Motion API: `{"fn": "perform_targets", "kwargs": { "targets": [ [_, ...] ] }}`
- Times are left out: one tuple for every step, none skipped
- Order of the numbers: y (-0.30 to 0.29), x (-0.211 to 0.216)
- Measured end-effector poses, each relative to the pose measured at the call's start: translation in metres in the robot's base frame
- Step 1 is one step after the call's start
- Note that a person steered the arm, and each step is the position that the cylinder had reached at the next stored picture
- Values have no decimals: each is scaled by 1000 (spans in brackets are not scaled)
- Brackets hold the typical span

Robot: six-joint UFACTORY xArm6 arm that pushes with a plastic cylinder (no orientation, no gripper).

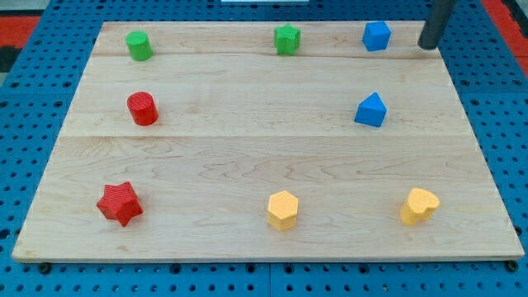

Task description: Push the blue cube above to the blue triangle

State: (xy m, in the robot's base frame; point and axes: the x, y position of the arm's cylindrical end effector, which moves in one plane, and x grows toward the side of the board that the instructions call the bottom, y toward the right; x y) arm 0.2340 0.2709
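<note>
In the one camera view, my tip stands at the far right corner of the wooden board, just to the right of a blue block at the far edge and not touching it. That far block I take to be the blue cube; its outline is faceted and I cannot be fully sure of the shape. The blue triangle sits nearer to the camera, almost straight below the cube in the view, well apart from it. The relation that matters: the cube lies to the left of the tip, at about the same depth on the board, with the triangle nearer than both. The cube already lies on the far side of the triangle, so in my judgement only a short nudge toward it is wanted. The rod is a plain dark cylinder with nothing to open or close, and it holds nothing. The blocks look like matte moulded plastic with soft edges; the board is pale, smooth planks with visible grain, resting on a blue pegboard. Elsewhere lie a green cylinder, a green star, a red cylinder, a red star, a yellow hexagon and a yellow heart.
</note>
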Motion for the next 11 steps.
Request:
{"fn": "perform_targets", "kwargs": {
  "targets": [
    [-14, -42],
    [-38, -15],
    [-81, 15],
    [-38, -7],
    [-80, -37],
    [-108, -35],
    [-112, 4],
    [-149, 7],
    [-145, 20],
    [-143, 72],
    [-112, 104]
  ]
}}
